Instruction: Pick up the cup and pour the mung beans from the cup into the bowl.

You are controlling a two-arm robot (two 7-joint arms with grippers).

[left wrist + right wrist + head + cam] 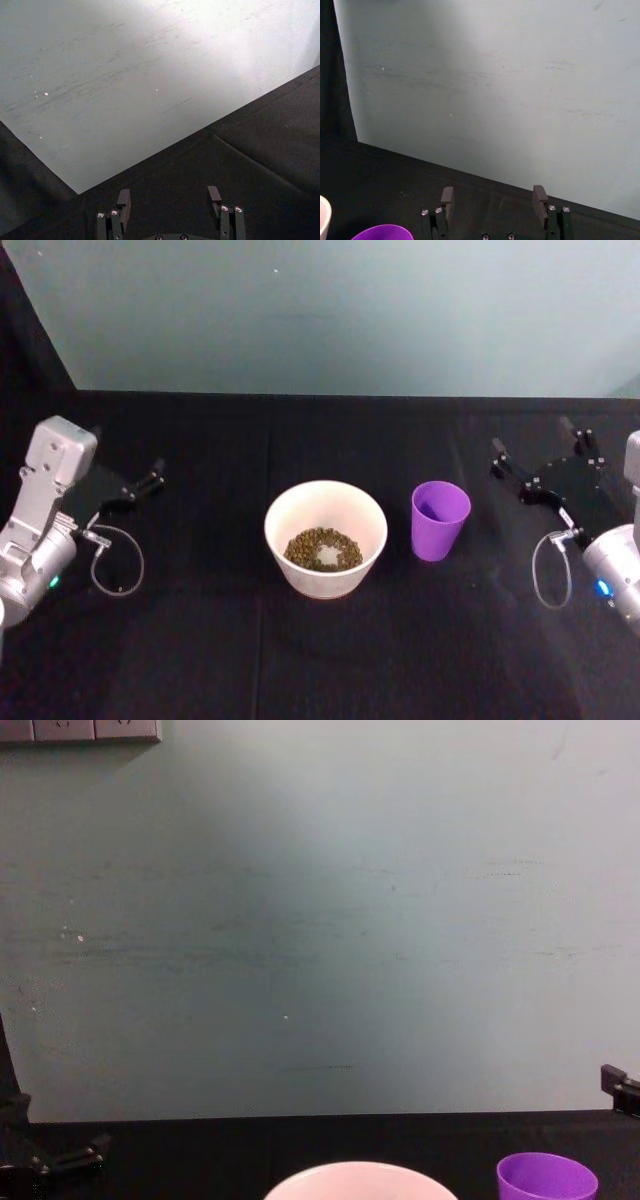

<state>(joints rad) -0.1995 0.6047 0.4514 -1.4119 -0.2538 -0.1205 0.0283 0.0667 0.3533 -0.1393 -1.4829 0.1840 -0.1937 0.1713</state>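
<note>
beans (322,548) are sitting in the bowl (283,508), cup (439,521) standing upright at its 3 o'clock.
left gripper (146,483) and right gripper (540,466) are idling wide open, holding nothing, so pouring looks done.

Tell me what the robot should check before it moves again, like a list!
1. Cup standing upright on the table: ok.
2. Beans already in the bowl: ok, a pile lies at its bottom.
3. Cup empty inside: cannot tell for sure, though no beans show.
4. Right gripper open and holding nothing: ok.
5. Left gripper open, parked away from the bowl: ok.
6. Cup and bowl apart, not touching: ok.
</note>
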